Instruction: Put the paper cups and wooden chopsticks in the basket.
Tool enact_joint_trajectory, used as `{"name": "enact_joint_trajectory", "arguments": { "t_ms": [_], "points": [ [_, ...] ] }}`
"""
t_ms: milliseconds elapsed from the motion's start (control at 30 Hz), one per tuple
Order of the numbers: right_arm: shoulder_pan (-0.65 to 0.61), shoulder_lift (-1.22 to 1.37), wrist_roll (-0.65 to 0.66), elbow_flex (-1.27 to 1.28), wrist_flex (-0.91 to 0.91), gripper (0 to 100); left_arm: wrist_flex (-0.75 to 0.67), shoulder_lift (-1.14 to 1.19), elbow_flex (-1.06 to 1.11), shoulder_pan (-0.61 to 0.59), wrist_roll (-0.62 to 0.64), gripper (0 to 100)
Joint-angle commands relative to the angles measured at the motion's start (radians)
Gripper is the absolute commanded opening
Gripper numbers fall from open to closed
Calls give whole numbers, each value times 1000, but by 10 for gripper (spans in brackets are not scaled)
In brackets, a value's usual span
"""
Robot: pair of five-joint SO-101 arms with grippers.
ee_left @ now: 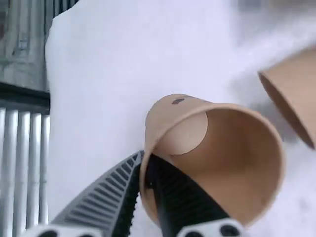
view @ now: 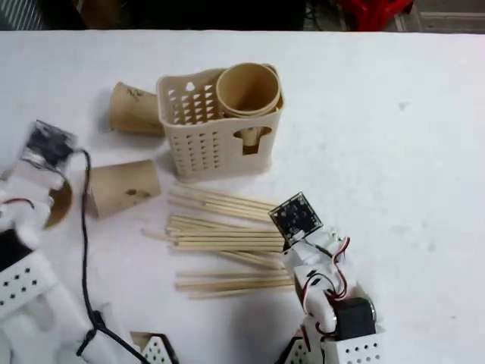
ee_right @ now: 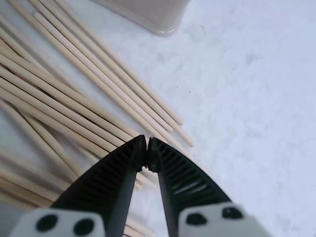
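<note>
White table (view: pixel 394 114) carries everything: the basket (view: pixel 212 144) stands upright near the middle with nested cups (view: pixel 248 87) already inside. A far cup (view: pixel 135 110) lies on its side against the basket's wall, and a near cup (view: pixel 125 187) lies on its side just beside the chopsticks (view: pixel 227 241), which are scattered flat in front of the basket, none of them in it. The left gripper (ee_left: pixel 144 162) pinches the rim wall of the held cup (ee_left: pixel 222 153), one finger inside and one outside, well apart from the basket. The right gripper (ee_right: pixel 147 145) hangs over the chopsticks with its jaws pressed together. It seems to grip nothing, though a stick hidden under the tips can't be ruled out. The rim pinch looks thin, so the held cup may swing, crumple or slip, or catch the basket's edge. If the right jaws come down without spreading, they would likely shove the sticks and roll them apart.
</note>
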Motion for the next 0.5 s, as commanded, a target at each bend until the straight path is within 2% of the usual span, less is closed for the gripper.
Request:
{"name": "enact_joint_trajectory", "arguments": {
  "t_ms": [0, 100, 200, 367, 467],
  "points": [
    [10, -4, 6, -8, 7, 17, 192, -18, -388, 61, 233, 21],
    [10, -4, 5, -8, 7, 17, 290, -13, -569, 203, 405, 21],
    [30, -4, 3, -8, 7, 17, 324, -10, -701, 392, 566, 21],
    [61, -2, 2, -8, 7, 17, 195, 1, -732, 763, 796, 21],
    [61, -2, 2, -6, 7, 17, 68, 85, -710, 915, 884, 21]
  ]
}}
